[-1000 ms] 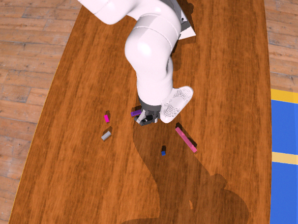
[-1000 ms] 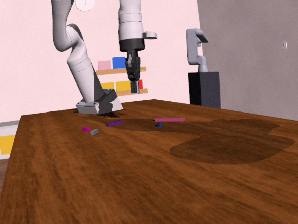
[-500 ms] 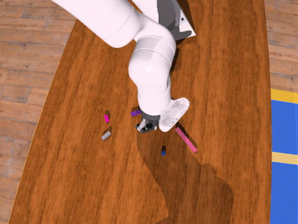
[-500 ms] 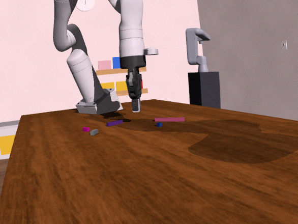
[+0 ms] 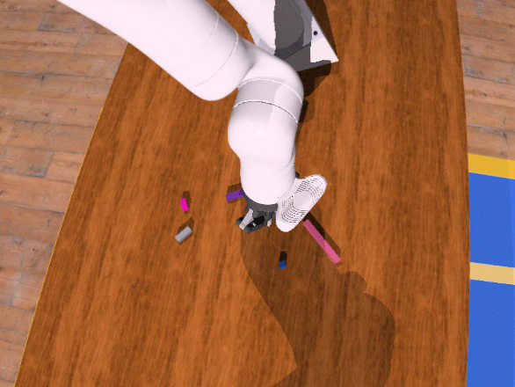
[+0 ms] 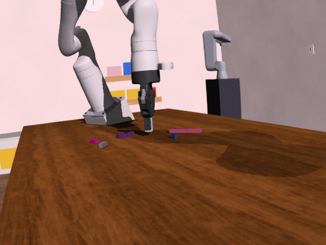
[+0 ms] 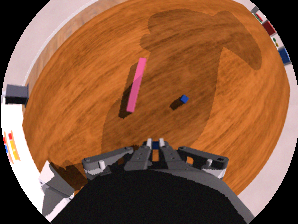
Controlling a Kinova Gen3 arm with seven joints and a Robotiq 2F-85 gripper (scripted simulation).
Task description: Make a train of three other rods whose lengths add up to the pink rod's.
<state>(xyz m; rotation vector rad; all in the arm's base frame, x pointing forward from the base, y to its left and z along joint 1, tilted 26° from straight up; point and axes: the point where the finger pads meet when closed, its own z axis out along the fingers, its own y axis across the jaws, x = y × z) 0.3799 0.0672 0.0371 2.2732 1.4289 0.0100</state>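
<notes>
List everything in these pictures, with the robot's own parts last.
Table: one, brown wood, carries all the rods.
Pink rod: one, flat, right of the gripper.
Blue rod: one, beside the pink rod, apart from it.
Purple rod: one, partly under the wrist.
Magenta rod: one, far left.
Grey rod: one, near the magenta rod.
Wall shelves: tan, with coloured blocks.
Second arm: one, grey, on a black pedestal.
Robot arm: one, white.
Gripper: dark, low over the table, shut on a small piece too hidden to name.
</notes>
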